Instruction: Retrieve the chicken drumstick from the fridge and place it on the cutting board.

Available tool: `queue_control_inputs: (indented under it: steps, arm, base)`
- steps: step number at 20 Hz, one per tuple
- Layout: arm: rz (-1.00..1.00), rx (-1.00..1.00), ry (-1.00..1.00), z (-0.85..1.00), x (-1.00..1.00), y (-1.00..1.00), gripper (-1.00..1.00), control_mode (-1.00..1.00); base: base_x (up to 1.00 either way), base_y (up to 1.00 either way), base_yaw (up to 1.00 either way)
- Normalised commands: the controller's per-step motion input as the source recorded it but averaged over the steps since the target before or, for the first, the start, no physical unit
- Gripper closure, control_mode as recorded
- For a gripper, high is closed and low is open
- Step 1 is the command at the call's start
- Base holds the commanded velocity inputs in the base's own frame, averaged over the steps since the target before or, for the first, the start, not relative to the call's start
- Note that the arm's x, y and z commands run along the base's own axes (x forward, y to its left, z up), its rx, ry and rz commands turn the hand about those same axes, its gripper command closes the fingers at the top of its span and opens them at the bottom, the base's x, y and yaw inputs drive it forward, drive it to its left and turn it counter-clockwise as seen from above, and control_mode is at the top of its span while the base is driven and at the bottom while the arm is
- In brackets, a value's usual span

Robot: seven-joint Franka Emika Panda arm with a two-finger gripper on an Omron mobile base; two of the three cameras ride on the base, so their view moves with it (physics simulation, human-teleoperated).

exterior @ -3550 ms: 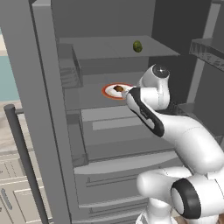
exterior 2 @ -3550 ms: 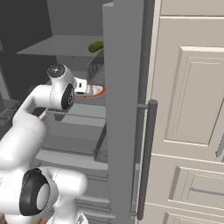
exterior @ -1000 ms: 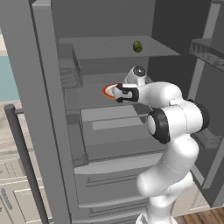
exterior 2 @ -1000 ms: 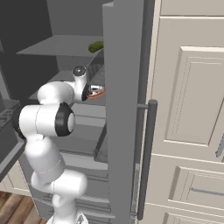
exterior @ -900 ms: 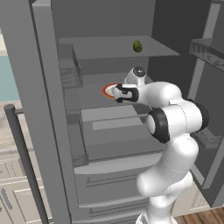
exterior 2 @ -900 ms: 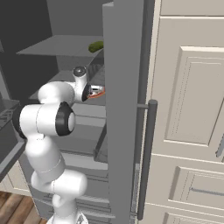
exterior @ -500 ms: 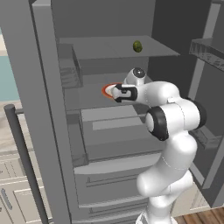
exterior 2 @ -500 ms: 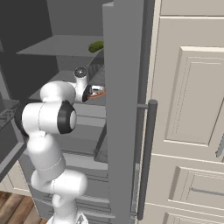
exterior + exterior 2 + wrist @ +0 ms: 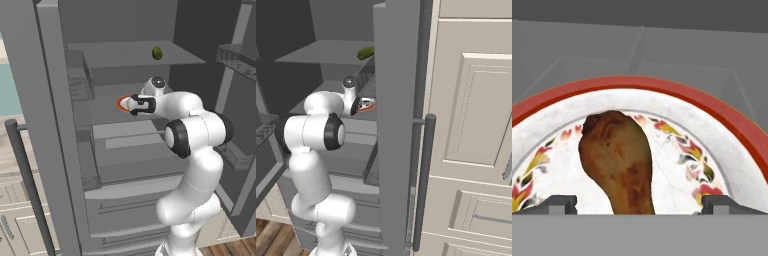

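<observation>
The gripper (image 9: 634,204) reaches into the fridge (image 9: 45,125) with jaws spread wide, straddling the chicken drumstick (image 9: 618,162) on its red-rimmed plate (image 9: 712,130) (nothing grasped yet), evidently lined up to pinch it

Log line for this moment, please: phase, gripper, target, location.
phase: pre-grasp | gripper: open, fingertips either side of chicken drumstick, not closed on it | drumstick on red-rimmed plate | fridge shelf
</observation>
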Motion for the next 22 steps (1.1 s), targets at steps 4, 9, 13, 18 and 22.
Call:
queue_control_inputs:
  steps: [4,9,13,18,22]
  arm:
    - [0.04,0.0,0.0,-0.22,0.0,-0.01,-1.0,-1.0]
    - [0.02,0.0,0.0,-0.09,0.0,0.0,1.0,-1.0]
    - [0.01,0.0,0.0,0.0,0.0,0.0,1.0,-1.0]
    - [0.0,0.0,0.0,0.0,0.0,0.0,1.0,-1.0]
    - [-0.15,0.0,-0.03,0.0,0.0,-0.04,1.0,-1.0]
  base:
    - [0.0,0.0,0.0]
    - [0.0,0.0,0.0]
    - [0.0,0.0,0.0]
    - [0.0,0.0,0.0]
    - [0.0,0.0,0.0]
